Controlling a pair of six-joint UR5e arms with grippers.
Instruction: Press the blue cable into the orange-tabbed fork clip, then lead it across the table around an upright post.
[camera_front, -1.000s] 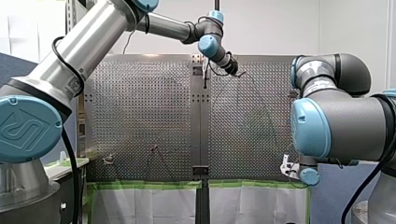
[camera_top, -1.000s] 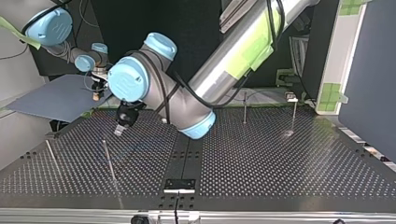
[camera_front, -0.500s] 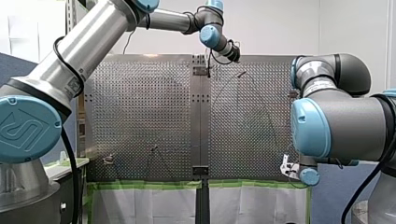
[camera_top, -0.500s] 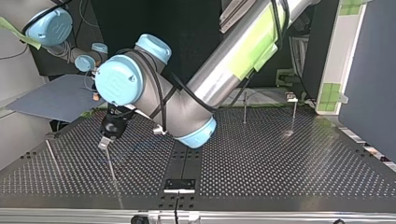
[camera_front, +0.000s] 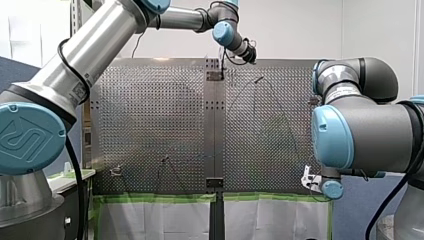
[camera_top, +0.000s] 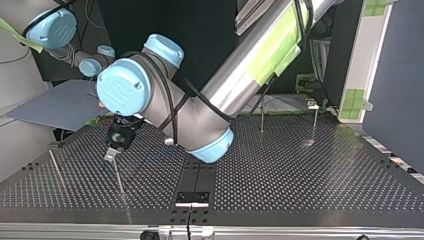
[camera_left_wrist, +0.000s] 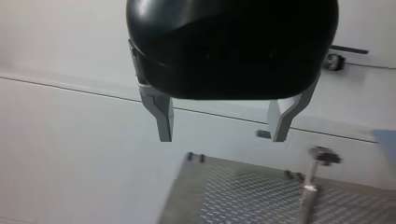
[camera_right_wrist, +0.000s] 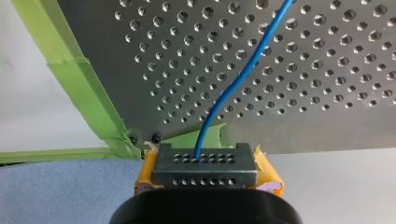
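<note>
At the front view's left, the robot's left arm (camera_front: 90, 50) reaches high across the perforated tabletop (camera_front: 155, 115) to its far edge. Its black pincer (camera_left_wrist: 222, 138) has its metal fingers (camera_left_wrist: 163, 116) spread wide apart, and an upright post (camera_left_wrist: 310, 184) stands ahead of it and off to one side. At the tabletop's near right corner, the right pincer (camera_right_wrist: 205, 170), yellow pads (camera_right_wrist: 268, 172) pressed together, pinches the blue cable (camera_right_wrist: 229, 95), which runs from the pincer out over the perforated tabletop, near a strip of green tape (camera_right_wrist: 88, 88) along its edge.
</note>
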